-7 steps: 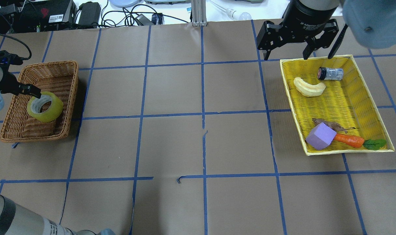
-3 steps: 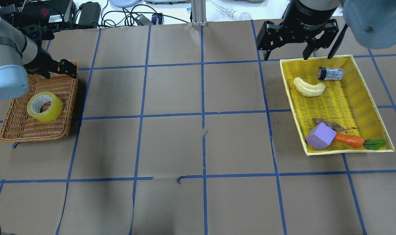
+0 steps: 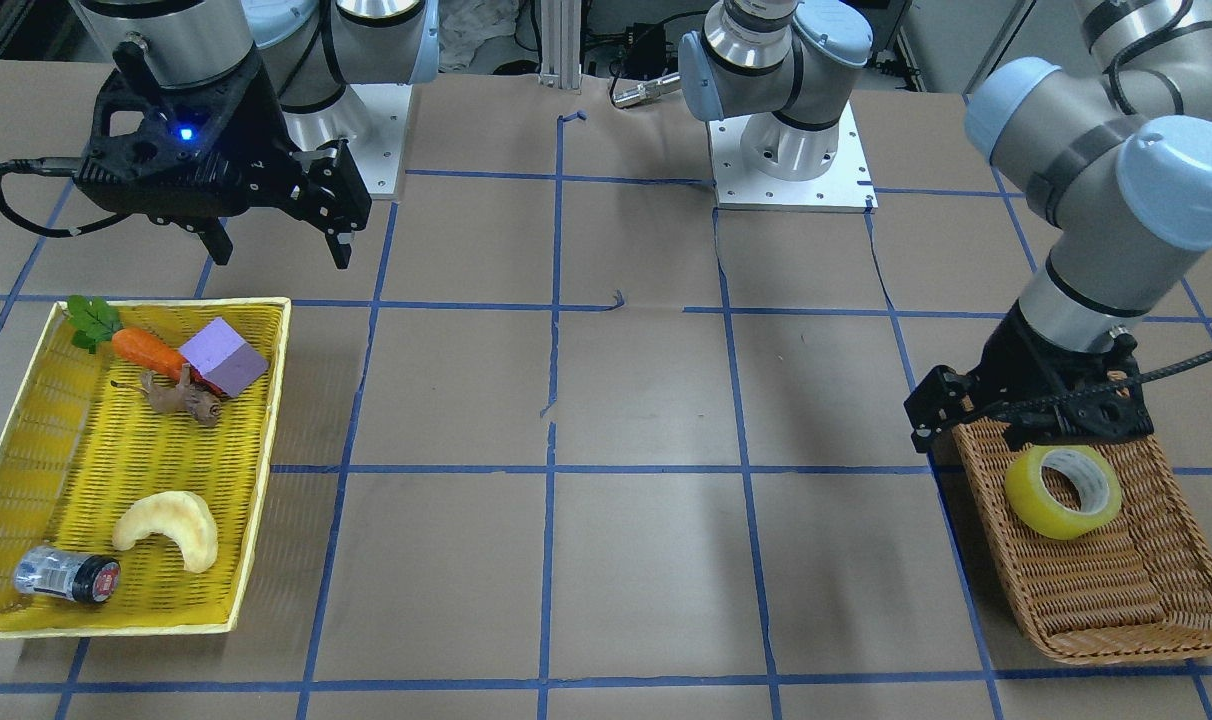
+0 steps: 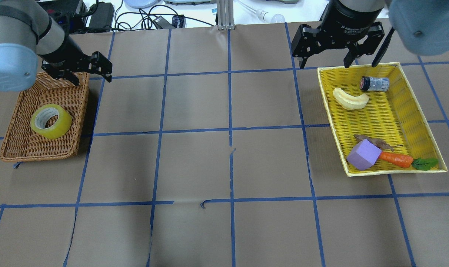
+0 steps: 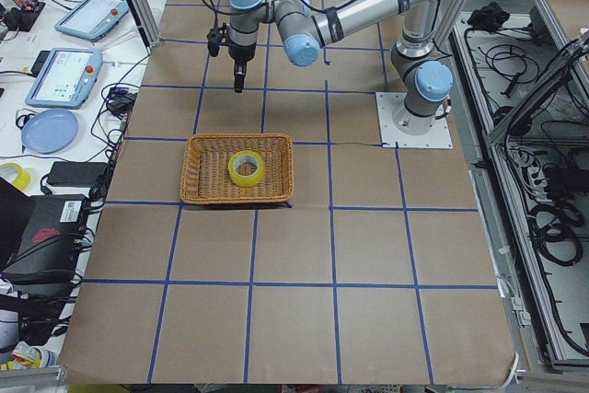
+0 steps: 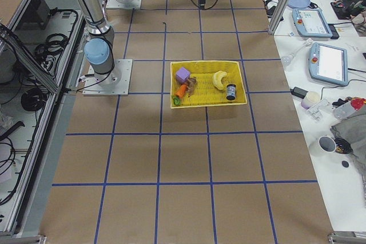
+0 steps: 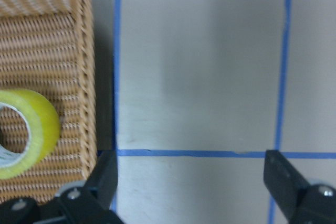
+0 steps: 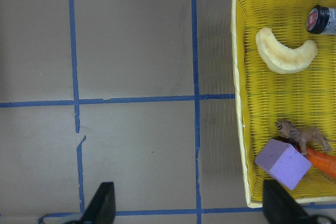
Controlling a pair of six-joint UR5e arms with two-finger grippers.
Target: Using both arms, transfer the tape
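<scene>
1. Tape [image 4: 50, 121] is found in the basket [image 4: 24, 148], touched by nothing.
2. Left gripper [image 4: 92, 77] is held released, jaws spread, over the basket's edge, apart from the tape.
3. Right gripper [image 3: 278, 250] is held released, empty, near the tray [image 4: 395, 115].

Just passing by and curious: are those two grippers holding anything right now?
Left gripper: open, holding nothing.
Right gripper: open, holding nothing.
</scene>
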